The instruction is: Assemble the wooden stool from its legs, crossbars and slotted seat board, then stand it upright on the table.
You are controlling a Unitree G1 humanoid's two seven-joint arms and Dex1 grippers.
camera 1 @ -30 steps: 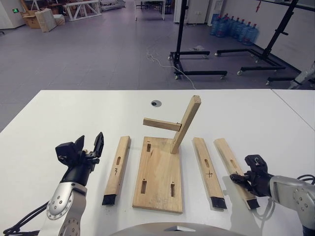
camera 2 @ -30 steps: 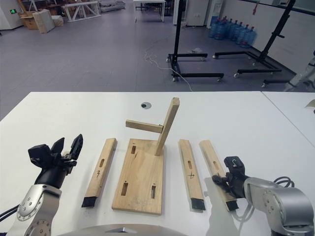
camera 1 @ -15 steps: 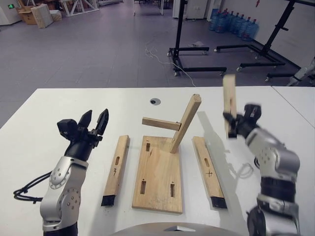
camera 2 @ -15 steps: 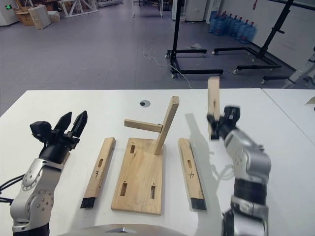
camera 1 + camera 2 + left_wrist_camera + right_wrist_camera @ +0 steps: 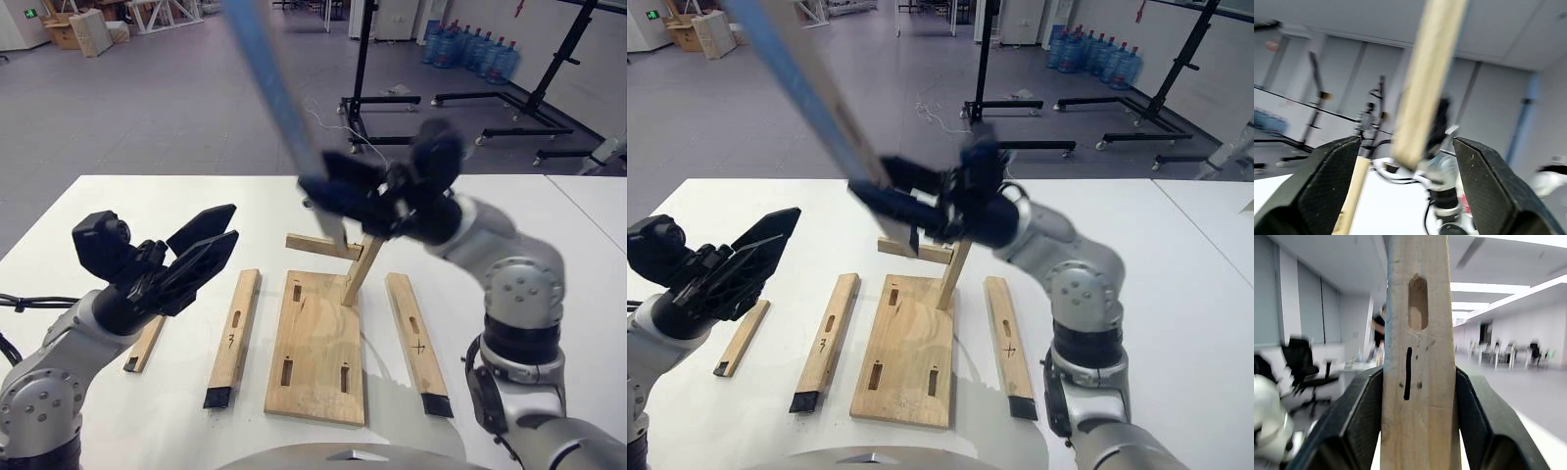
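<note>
In the left eye view, a raised leg (image 5: 279, 93) is held slanted and aloft, clamped at its lower end in the right pincer (image 5: 331, 194). It is held above the seat board (image 5: 315, 352), which lies flat on the counter (image 5: 549, 255). A standing leg (image 5: 361, 274) with a crossbar (image 5: 306, 243) is seated in the board. A spare leg (image 5: 233, 338) lies at the board's left and a second spare leg (image 5: 417, 343) at its right. The left pincer (image 5: 201, 257) is spread wide and empty.

In the left wrist view, the raised leg is seen farther off between the parted fingers (image 5: 1327, 186).

In the right wrist view, the slotted leg is gripped on both sides.

The fitting of a second leg is judged to be in hand. Next, the leg must be passed to the left pincer.
</note>
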